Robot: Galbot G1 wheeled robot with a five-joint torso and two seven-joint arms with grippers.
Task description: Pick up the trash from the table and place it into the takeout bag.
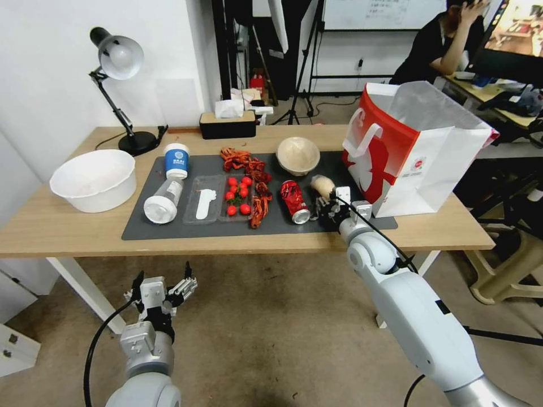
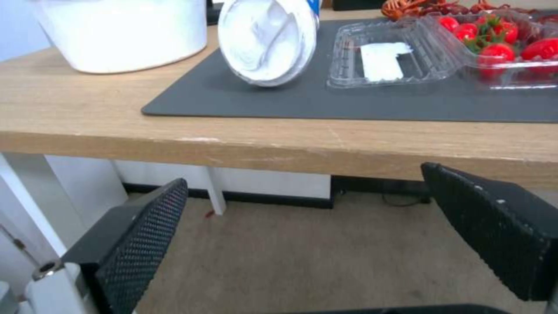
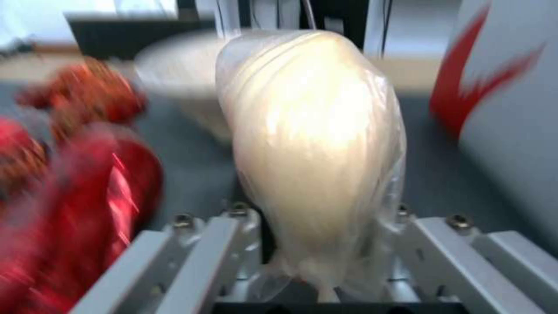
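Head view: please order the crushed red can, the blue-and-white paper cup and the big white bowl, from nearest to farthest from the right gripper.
Measured from the right gripper, which sits at the knotted clear bag:
1. Crushed red can, just beside it on the mat.
2. Blue-and-white paper cup, at the mat's far left corner.
3. Big white bowl, off the mat, at the table's left end.

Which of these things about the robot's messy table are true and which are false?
1. The right end effector grips the clear bag with the pale lump. True.
2. The crushed red can sits inside the takeout bag. False: it lies on the dark mat.
3. The left end effector hangs open below the table. True.
4. The blue-and-white paper cup lies tipped over. False: it stands upright.
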